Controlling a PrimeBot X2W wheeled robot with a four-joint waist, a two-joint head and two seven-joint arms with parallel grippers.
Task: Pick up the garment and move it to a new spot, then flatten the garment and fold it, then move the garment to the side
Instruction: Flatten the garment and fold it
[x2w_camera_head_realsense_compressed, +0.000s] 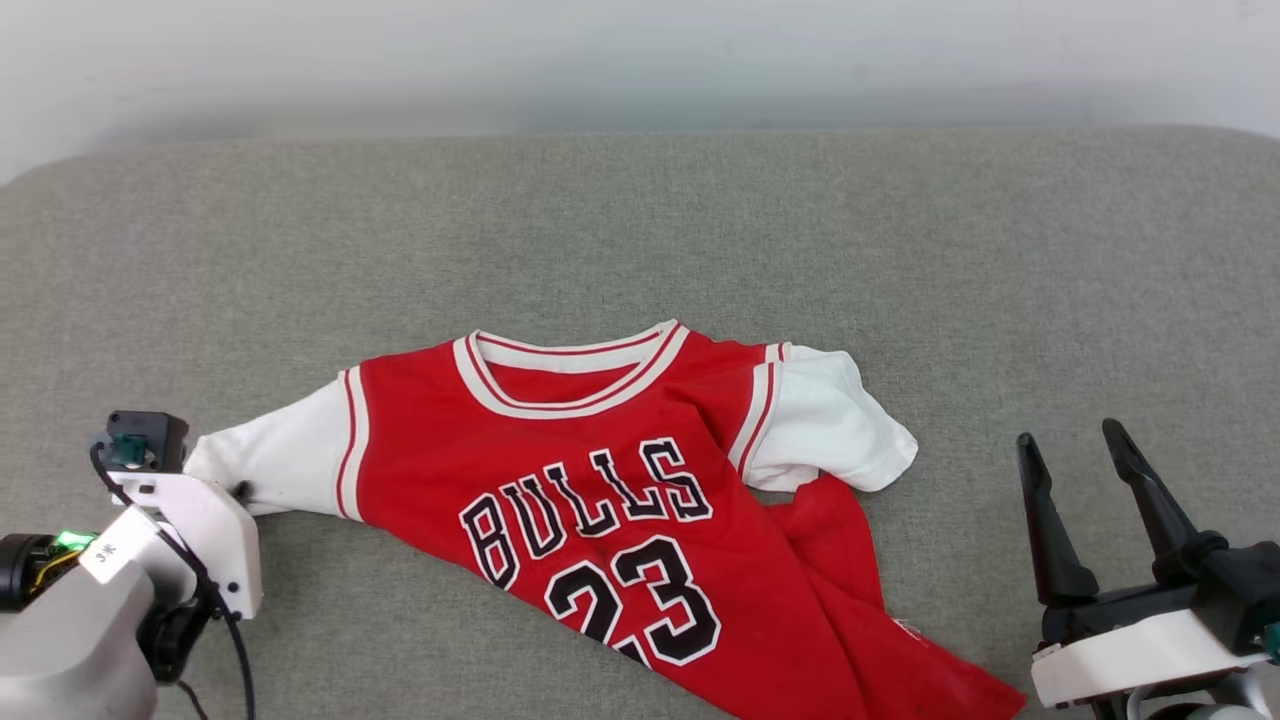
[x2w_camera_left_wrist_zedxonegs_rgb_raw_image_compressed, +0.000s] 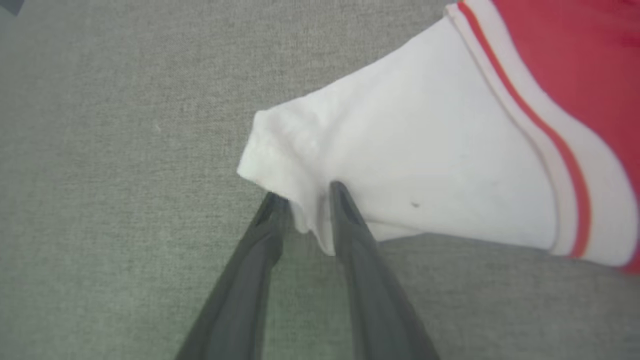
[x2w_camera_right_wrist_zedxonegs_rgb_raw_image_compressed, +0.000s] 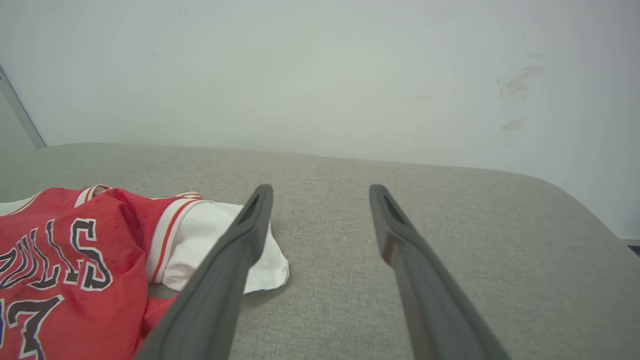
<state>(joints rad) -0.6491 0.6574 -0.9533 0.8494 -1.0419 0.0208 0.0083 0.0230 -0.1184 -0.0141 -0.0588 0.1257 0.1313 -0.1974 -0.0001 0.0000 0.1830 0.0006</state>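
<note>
Head view: the garment (x2w_camera_head_realsense_compressed: 600, 480) lies front up on the grey worktop (x2w_camera_head_realsense_compressed: 640, 230), its lower part rumpled toward the near edge, so flattening looks unfinished. The left pincer (x2w_camera_head_realsense_compressed: 238, 490) sits at the left sleeve's tip, probably to draw it straight. The right pincer (x2w_camera_head_realsense_compressed: 1070, 436) waits wide open, off to the side.

Left wrist view: the jaws stand narrowly parted around the sleeve hem; I cannot tell whether they grip.

Right wrist view: wide, empty jaws point past the other sleeve.
</note>
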